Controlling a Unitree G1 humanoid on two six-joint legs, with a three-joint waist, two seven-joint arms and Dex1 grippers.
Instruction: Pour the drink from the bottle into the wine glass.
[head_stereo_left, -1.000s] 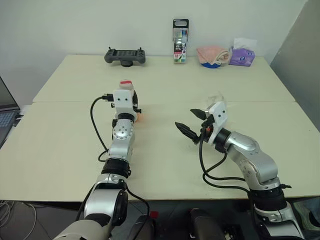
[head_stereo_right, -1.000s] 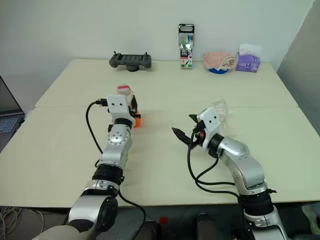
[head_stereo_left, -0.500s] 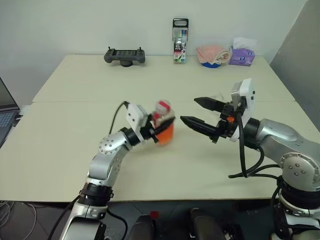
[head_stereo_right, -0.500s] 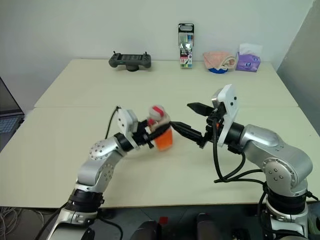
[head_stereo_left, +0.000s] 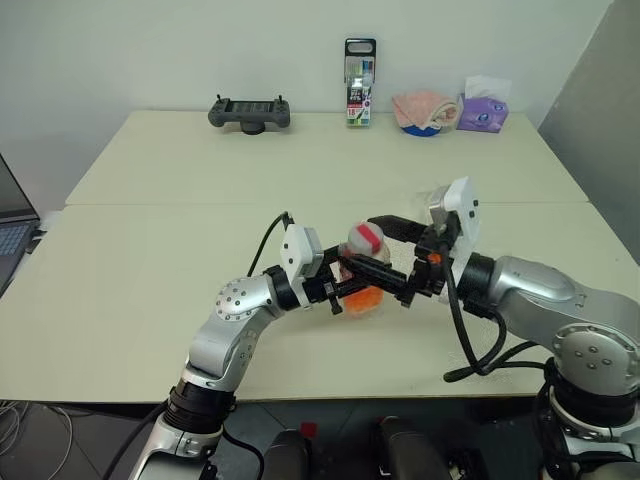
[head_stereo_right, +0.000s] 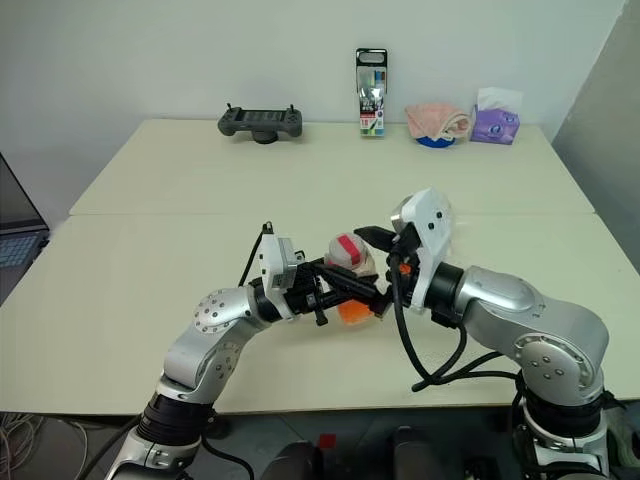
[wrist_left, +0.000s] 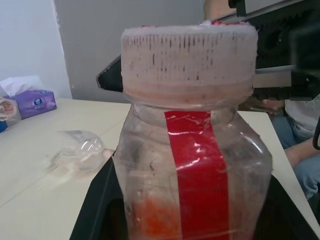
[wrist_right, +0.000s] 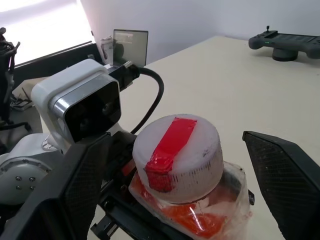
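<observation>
We see the left gripper (head_stereo_left: 345, 285) closed on the bottle (head_stereo_left: 364, 270), holding it above the table (head_stereo_left: 150, 250), near its front edge. The drink (head_stereo_left: 362, 297) sits orange in the bottle's lower part, and the cap (wrist_right: 178, 150) is on. The right gripper (head_stereo_left: 378, 248) stands open, with one finger on each side of the cap. The wine glass (wrist_left: 80, 147) lies on its side on the table, beyond the bottle.
</observation>
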